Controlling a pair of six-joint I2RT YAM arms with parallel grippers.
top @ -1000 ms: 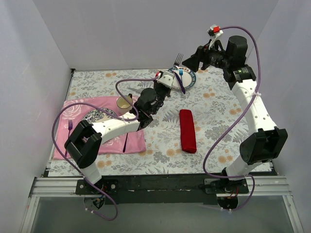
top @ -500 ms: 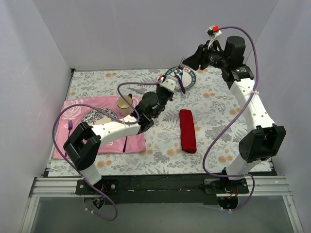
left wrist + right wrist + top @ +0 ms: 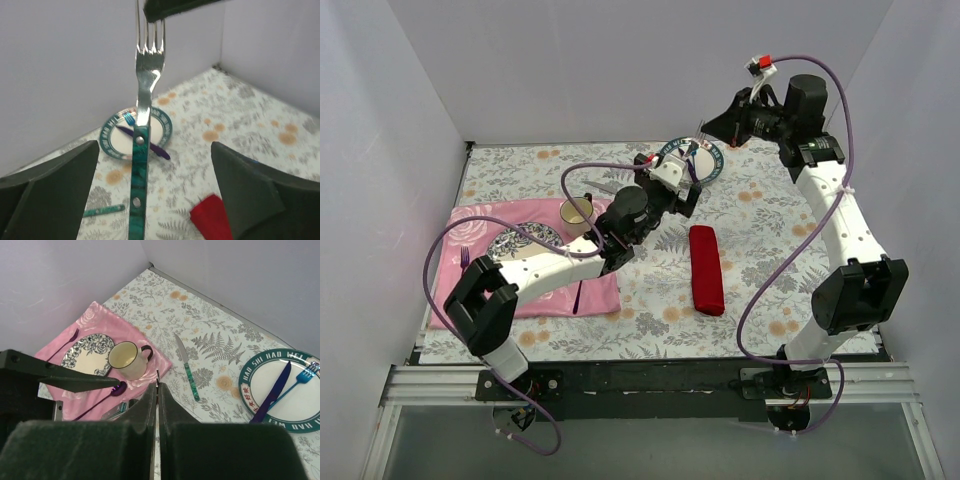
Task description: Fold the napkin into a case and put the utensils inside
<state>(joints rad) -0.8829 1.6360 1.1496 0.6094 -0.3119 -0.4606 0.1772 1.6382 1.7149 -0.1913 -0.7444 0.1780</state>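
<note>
Right gripper (image 3: 156, 386) clamps the upright fork (image 3: 143, 100) by its tines, left gripper (image 3: 153, 145) spread wide beside the handle, napkin (image 3: 707, 269) below at frame centre.

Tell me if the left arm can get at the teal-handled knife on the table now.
Probably yes: the left jaws are open, the fork between them held by the right jaws alone, and the knife lies uncovered near the cup.

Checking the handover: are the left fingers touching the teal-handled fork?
Apart. The left wrist view shows the fork standing upright midway between the spread left fingers, with a clear gap on each side.
</note>
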